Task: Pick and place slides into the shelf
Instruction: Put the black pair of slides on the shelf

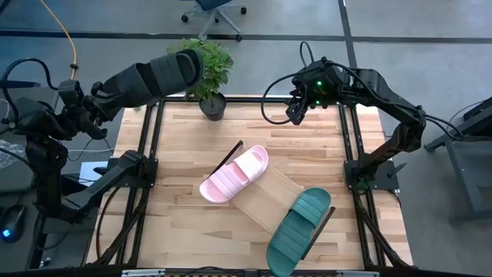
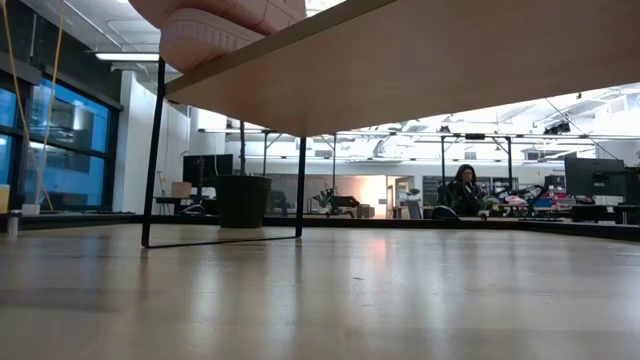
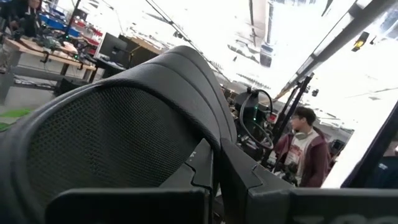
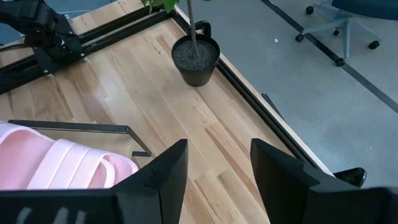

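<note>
The black slide (image 1: 165, 73) is up in the air over the table's far left corner, held by my left gripper (image 1: 108, 96); it fills the left wrist view (image 3: 124, 137). The pink slide (image 1: 234, 175) lies on the far-left end of the shelf (image 1: 265, 196), a light-wood plank set diagonally on the table. The teal slide (image 1: 298, 231) lies on its near-right end. In the low view the shelf (image 2: 420, 70) shows from below with the pink slide (image 2: 220, 25) on top. My right gripper (image 1: 296, 111) hangs open over the table's far right part, (image 4: 217, 180), touching nothing. My left gripper is shut on the black slide at the end nearest the arm (image 3: 217, 146), pinched between the two fingers (image 3: 199, 171). The slide is lifted clear of the table and reaches out from the fingers toward the plant. Which part of that end it has cannot be told.
A potted plant (image 1: 209, 85) stands at the table's far edge, its pot (image 4: 196, 59) near the shelf's black end frame (image 4: 81, 127). Black frame rails run along the table's left (image 1: 146, 154) and right (image 1: 350, 146) sides. A person (image 3: 301, 155) stands beyond the table.
</note>
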